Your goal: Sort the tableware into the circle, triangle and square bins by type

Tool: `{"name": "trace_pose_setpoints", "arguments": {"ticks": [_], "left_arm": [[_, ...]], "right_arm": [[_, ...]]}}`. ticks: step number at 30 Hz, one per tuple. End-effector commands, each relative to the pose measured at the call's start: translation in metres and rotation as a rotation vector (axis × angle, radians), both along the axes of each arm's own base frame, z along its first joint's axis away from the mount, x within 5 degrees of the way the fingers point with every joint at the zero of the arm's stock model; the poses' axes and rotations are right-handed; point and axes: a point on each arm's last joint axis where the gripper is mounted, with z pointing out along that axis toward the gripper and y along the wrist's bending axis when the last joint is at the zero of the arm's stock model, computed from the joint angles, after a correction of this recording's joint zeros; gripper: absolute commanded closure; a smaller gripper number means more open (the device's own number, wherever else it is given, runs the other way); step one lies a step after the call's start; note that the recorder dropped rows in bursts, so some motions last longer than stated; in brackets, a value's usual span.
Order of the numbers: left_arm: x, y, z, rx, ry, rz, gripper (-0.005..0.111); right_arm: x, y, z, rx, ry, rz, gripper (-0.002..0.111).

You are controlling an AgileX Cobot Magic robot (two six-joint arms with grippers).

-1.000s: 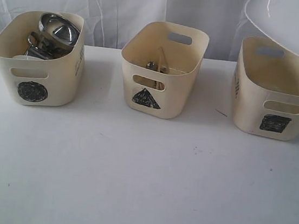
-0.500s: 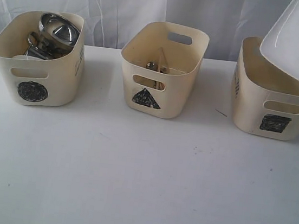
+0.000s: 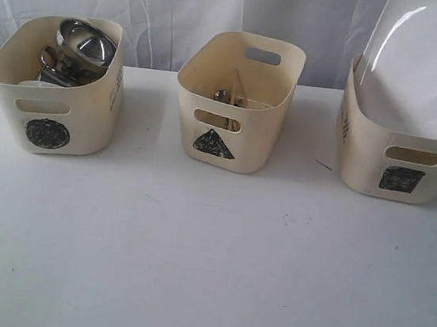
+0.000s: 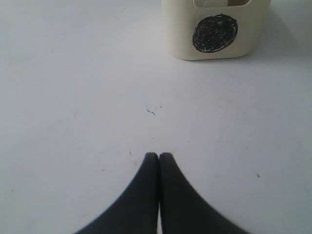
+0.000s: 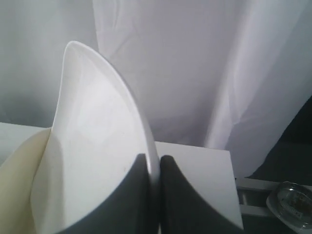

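The large white square plate (image 3: pixel 425 69) stands tilted on edge in the square bin (image 3: pixel 398 166) at the right. My right gripper (image 5: pixel 154 163) is shut on the rim of that plate (image 5: pixel 92 141); the gripper itself is out of the exterior view. The circle bin (image 3: pixel 53 111) at the left holds steel mugs and a steel bowl (image 3: pixel 86 42). The triangle bin (image 3: pixel 238 102) in the middle holds cutlery and chopsticks (image 3: pixel 231 93). My left gripper (image 4: pixel 159 157) is shut on nothing, low over the table in front of the circle bin (image 4: pixel 214 29).
A white curtain (image 3: pixel 183 0) hangs behind the bins. The white table (image 3: pixel 191 256) stretches in front of them. In the right wrist view the table's far edge (image 5: pixel 229 195) and a metal frame lie beyond the plate.
The plate has swung from nearly flat above the square bin to steeply tilted, and has come down into the bin. The other bins and the left arm have not moved.
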Motion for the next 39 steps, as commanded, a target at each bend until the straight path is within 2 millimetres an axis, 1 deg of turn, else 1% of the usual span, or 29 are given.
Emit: {"name": "trace_pose_setpoints", "arguments": {"ticks": [1, 4, 9, 11, 13, 16, 20, 22, 23, 25, 26, 29, 31, 33, 35, 36, 38, 39], "left_arm": [[0.0, 0.0, -0.001, -0.008, -0.004, 0.001, 0.106], [0.0, 0.0, -0.001, -0.008, -0.004, 0.001, 0.106], [0.0, 0.0, -0.001, -0.008, -0.004, 0.001, 0.106], [0.0, 0.0, -0.001, -0.008, -0.004, 0.001, 0.106], [0.0, 0.0, -0.001, -0.008, -0.004, 0.001, 0.106], [0.0, 0.0, -0.001, -0.008, -0.004, 0.001, 0.106], [0.0, 0.0, -0.001, -0.008, -0.004, 0.001, 0.106], [0.0, 0.0, -0.001, -0.008, -0.004, 0.001, 0.106], [0.0, 0.0, -0.001, -0.008, -0.004, 0.001, 0.106], [0.0, 0.0, -0.001, -0.008, -0.004, 0.001, 0.106], [0.0, 0.0, -0.001, -0.008, -0.004, 0.001, 0.106], [0.0, 0.0, -0.001, -0.008, -0.004, 0.001, 0.106], [0.0, 0.0, -0.001, -0.008, -0.004, 0.001, 0.106], [0.0, 0.0, -0.001, -0.008, -0.004, 0.001, 0.106], [0.0, 0.0, -0.001, -0.008, -0.004, 0.001, 0.106], [0.0, 0.0, -0.001, -0.008, -0.004, 0.001, 0.106], [0.0, 0.0, -0.001, -0.008, -0.004, 0.001, 0.106], [0.0, 0.0, -0.001, -0.008, -0.004, 0.001, 0.106]], "right_arm": [[0.002, 0.005, 0.008, 0.01, -0.027, 0.009, 0.108], [0.002, 0.01, 0.006, 0.026, -0.009, 0.044, 0.102], [0.002, 0.012, 0.006, 0.068, -0.004, 0.042, 0.082], [0.002, 0.012, 0.006, 0.095, -0.005, 0.03, 0.08], [0.002, 0.013, 0.005, 0.126, -0.002, 0.026, 0.08], [-0.001, 0.017, 0.008, 0.195, 0.006, 0.03, 0.08], [-0.008, 0.025, 0.024, 0.272, -0.021, 0.055, 0.081], [-0.015, 0.03, 0.034, 0.309, -0.032, 0.059, 0.085], [-0.019, 0.033, 0.041, 0.352, -0.036, 0.057, 0.09], [-0.027, 0.039, 0.052, 0.454, -0.039, 0.046, 0.104], [-0.031, 0.042, 0.058, 0.481, -0.045, 0.045, 0.108], [-0.042, 0.058, 0.076, 0.572, -0.111, 0.058, 0.108], [-0.053, 0.073, 0.088, 0.668, -0.202, 0.049, 0.108], [-0.066, 0.088, 0.1, 0.726, -0.315, -0.003, 0.108], [-0.086, 0.104, 0.11, 0.751, -0.437, -0.084, 0.108], [-0.103, 0.115, 0.116, 0.751, -0.502, -0.156, 0.108], [-0.131, 0.134, 0.126, 0.634, -0.555, -0.193, 0.108], [-0.148, 0.142, 0.129, 0.512, -0.569, -0.196, 0.108]]}}
